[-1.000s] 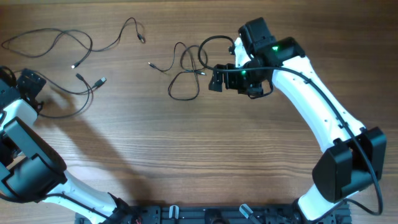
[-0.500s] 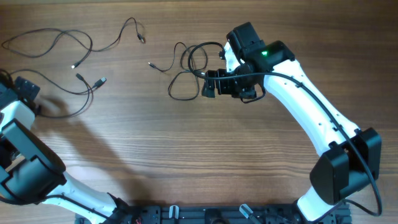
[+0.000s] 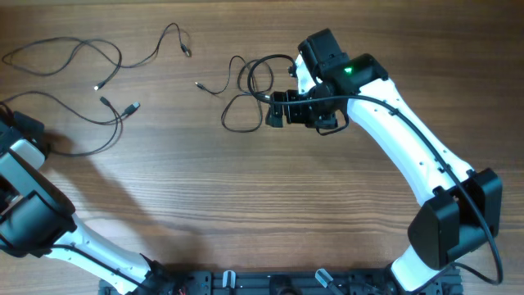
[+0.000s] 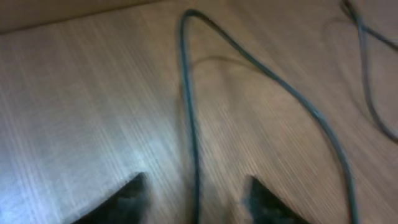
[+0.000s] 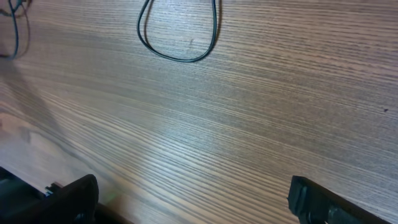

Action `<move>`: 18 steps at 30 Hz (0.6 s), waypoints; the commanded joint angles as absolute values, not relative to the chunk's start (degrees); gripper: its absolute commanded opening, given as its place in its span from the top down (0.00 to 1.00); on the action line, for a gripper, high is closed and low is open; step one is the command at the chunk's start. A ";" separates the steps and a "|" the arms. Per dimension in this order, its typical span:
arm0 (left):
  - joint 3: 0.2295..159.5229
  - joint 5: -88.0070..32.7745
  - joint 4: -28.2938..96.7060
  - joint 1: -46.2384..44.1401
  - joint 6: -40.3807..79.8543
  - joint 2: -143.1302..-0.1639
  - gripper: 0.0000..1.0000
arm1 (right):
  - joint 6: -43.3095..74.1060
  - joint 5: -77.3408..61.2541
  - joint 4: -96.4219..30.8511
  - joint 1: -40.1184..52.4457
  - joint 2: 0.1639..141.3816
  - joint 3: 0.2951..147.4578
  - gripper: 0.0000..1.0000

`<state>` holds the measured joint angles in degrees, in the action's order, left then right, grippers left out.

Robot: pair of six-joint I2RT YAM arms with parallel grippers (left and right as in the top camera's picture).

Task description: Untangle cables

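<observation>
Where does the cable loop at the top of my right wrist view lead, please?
Observer: Overhead, it appears to be the lower loop of a tangled cable just left of the right gripper.
Operator: Thank you; is the left arm near any cable?
Observer: Yes, a second cable runs between the open fingers of the left gripper, not yet pinched.
Operator: Are there more?
Observer: Loose cables lie spread at the overhead view's upper left.

We see a wooden table (image 3: 246,197) — thin dark cables (image 4: 189,99) lie curved on it, some strung loose at left, one looped toward the middle.
</observation>
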<state>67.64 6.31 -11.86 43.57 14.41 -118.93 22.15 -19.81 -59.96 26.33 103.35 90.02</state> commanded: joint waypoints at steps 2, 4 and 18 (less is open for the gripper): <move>68.16 3.01 -13.23 43.64 17.26 -120.77 0.77 | 22.70 -18.87 -59.57 26.57 102.76 89.49 0.00; 68.16 3.01 -13.58 43.64 18.37 -120.77 0.84 | 22.70 -18.87 -59.59 26.57 102.76 89.49 0.00; 71.92 -3.55 -17.28 43.64 25.80 -120.40 0.94 | 24.16 -18.87 -60.10 26.61 102.76 89.49 0.00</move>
